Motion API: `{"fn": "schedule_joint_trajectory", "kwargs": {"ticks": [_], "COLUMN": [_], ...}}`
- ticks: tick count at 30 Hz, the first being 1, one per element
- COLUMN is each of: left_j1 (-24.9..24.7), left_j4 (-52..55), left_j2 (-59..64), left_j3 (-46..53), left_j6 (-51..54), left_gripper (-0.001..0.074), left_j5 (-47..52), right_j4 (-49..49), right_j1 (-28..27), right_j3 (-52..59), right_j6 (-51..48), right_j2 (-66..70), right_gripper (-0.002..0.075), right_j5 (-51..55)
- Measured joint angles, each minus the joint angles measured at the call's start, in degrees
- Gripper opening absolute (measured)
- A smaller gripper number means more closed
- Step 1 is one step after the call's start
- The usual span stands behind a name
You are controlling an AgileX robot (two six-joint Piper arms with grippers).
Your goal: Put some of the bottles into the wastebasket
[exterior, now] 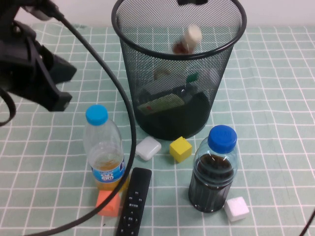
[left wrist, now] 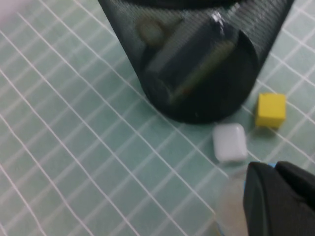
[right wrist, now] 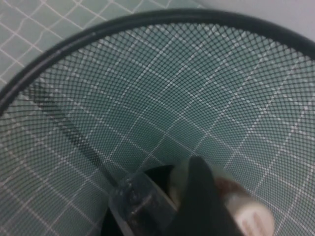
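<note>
The wastebasket stands at the far middle of the worktop, and my right hand hangs straight over its open mouth, only just showing at the far edge of the high view. I hold it there so that anything leaving it can only go inside the rim. The beige-capped bottle is right beneath that hand, tilted, its cap toward the right, already below the rim line and against the far inner mesh. It looks blurred, and I judge it may be dropping, as my right hand has let go. The green-capped bottle lies on its side at the bottom of the wastebasket, seen through the mesh, so that part of the job looks done.

My left hand is raised above the left side of the worktop, well apart from the wastebasket, arm drawn back, wrist camera looking down at the basket's base. Its fingers are together; it holds nothing I can see.

The orange-liquid bottle and the dark-liquid bottle stand upright on the near side, with the yellow cube between them, near the basket's foot.
</note>
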Motion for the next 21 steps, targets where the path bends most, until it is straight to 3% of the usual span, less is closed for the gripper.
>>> {"fn": "schedule_joint_trajectory", "kwargs": {"ticks": [4, 9, 13, 21], "left_j1": [0.0, 0.0, 0.0, 0.0], "left_j4": [0.3, -1.6, -2.2, -4.9], "left_j2": [-1.5, -5.2, -12.3, -35.3], "left_j3": [0.4, 0.7, 3.9, 21.6], "left_j6": [1.4, 1.9, 1.9, 1.6], "left_gripper": [-0.0003, -0.0003, -0.0003, -0.0004], "left_j5": [-8.1, -15.2, -16.6, -21.8], "right_j4": [-1.7, -9.6, -13.0, -19.8], "right_j1": [0.0, 0.1, 0.2, 0.2], "right_j3": [0.0, 1.0, 9.8, 48.1], "right_j6": [0.6, 8.7, 12.5, 15.7], "right_j2": [-5.4, -11.8, -21.2, -50.0], "right_gripper": [0.0011, 0.0000, 0.0000, 0.0000], "right_j5": [7.1, 13.2, 13.2, 6.6]}}
